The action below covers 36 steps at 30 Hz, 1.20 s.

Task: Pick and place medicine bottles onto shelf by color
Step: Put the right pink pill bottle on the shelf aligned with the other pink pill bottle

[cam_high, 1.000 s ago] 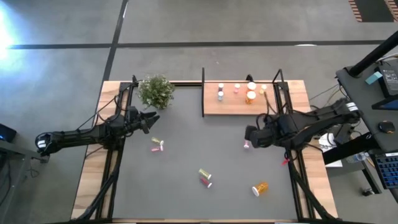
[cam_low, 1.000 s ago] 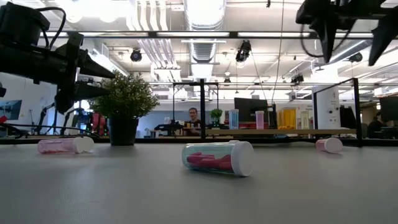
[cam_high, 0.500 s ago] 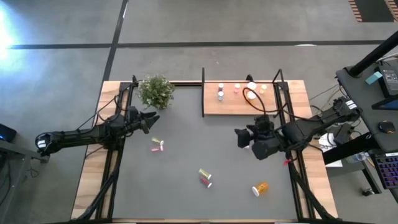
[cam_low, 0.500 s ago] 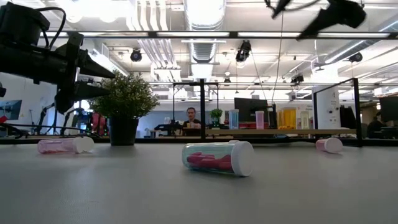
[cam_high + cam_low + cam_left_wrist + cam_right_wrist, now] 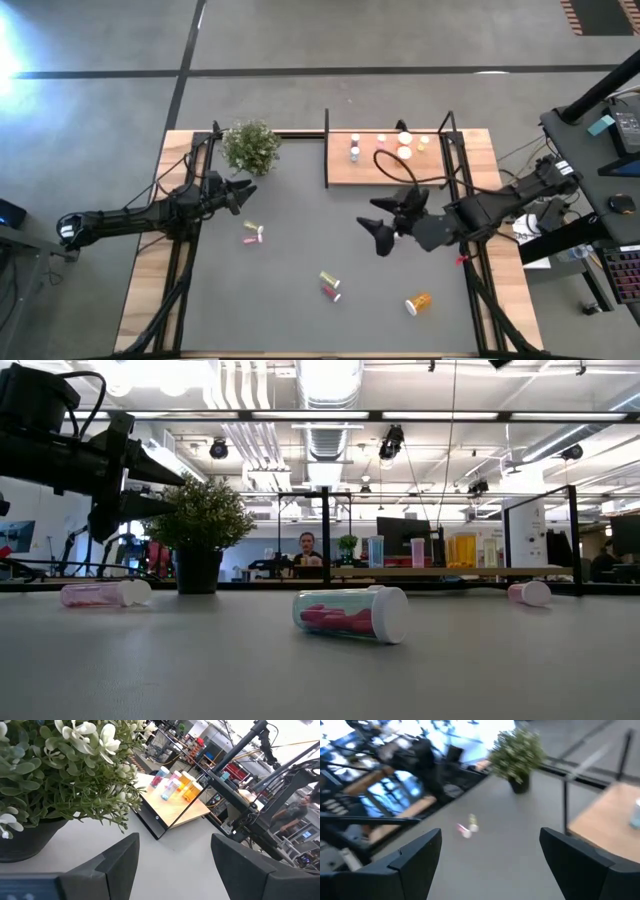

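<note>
my right tool (image 5: 381, 223) hangs mid-surface (image 5: 300, 250), fingers spread, empty, w/ bare room round it; left tool (image 5: 243, 192) waits released by the plant (image 5: 251, 146).

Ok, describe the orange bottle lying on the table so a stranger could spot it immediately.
Start at the dark grey table and go to its near edge on the right arm's side, away from the shelf. The orange bottle lies there on its side, alone. It is the only orange one off the shelf; the other loose bottles are pink or yellow-green.
</note>
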Each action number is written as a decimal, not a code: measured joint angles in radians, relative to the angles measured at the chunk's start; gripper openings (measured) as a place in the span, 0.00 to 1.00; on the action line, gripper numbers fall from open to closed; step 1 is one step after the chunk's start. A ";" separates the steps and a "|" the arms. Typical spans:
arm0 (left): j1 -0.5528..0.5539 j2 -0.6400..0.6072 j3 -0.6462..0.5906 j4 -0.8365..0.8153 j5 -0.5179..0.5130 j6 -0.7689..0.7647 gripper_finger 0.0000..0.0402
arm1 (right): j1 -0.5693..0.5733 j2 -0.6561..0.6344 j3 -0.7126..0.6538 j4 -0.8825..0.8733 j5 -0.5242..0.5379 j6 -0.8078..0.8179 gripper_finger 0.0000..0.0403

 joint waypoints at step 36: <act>-0.163 0.077 0.110 0.240 0.195 -0.190 0.57 | 0.060 -0.039 0.076 -0.154 -0.306 -0.083 0.81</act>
